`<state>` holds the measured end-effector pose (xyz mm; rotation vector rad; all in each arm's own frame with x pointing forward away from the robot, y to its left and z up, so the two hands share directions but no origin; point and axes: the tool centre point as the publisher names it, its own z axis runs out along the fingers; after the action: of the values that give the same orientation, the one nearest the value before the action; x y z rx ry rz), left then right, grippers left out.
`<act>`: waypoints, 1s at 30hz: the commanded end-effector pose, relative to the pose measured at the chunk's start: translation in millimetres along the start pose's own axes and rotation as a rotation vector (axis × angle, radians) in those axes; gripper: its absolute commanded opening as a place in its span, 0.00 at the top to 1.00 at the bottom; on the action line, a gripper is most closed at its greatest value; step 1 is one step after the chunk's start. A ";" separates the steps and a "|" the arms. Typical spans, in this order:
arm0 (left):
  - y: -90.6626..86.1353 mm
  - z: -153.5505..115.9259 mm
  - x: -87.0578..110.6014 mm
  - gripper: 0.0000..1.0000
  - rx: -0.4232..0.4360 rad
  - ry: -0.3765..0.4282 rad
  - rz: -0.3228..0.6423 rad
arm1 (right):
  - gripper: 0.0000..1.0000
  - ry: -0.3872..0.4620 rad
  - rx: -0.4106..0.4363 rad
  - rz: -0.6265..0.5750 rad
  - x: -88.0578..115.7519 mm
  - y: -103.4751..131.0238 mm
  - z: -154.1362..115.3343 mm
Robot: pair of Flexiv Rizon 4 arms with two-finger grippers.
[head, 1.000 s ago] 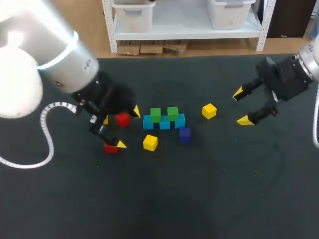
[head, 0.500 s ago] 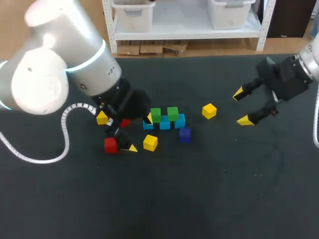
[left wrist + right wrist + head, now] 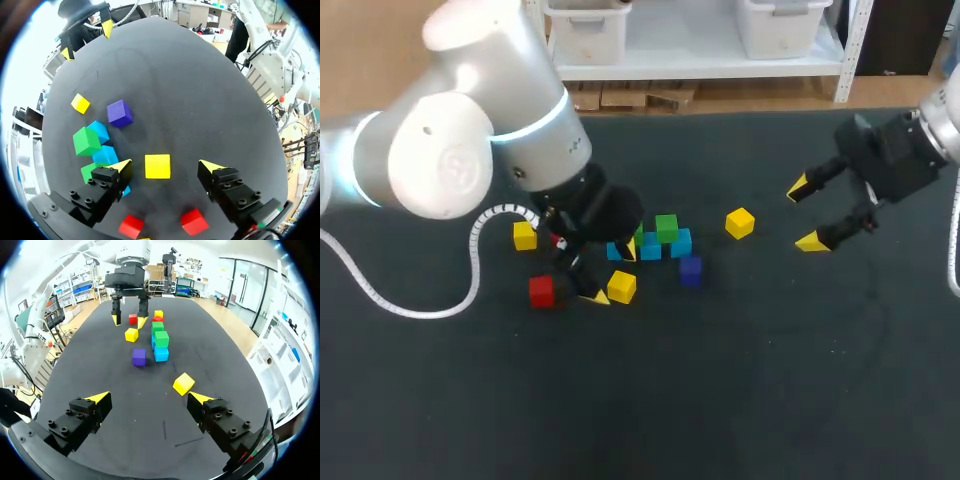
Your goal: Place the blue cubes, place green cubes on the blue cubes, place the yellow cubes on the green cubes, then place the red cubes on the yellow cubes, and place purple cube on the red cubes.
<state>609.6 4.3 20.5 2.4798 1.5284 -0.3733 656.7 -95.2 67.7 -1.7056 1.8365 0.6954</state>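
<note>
Evidently the released left hand [image 3: 165,164] straddled the yellow cube [image 3: 157,166]: seemingly light, rigid, best gripped on opposite flat faces.

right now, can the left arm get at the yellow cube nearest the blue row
Probably yes. The left tool is open with that yellow cube framed between its fingers and nothing on top of it, though the blue cubes sit close beside one finger.

Table [image 3: 740,400] lower half and centre right open; left arm [image 3: 470,150] and cube cluster [image 3: 665,235] block centre left.
</note>
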 end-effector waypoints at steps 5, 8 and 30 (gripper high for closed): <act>4.0 9.9 4.5 0.21 0.018 0.007 -0.021 | 0.00 -0.003 -0.002 -0.001 0.3 -0.9 0.6; 4.4 12.9 8.3 0.23 0.021 0.011 -0.040 | 0.00 -0.003 -0.002 -0.001 0.3 -0.9 0.6; 8.3 21.3 15.1 0.49 0.034 0.016 -0.135 | 0.00 -0.003 -0.002 -0.001 0.3 -0.9 0.6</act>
<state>618.1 9.6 -3.3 2.4107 1.7109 -0.4040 656.6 -95.1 67.8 -1.7056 1.8368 0.6953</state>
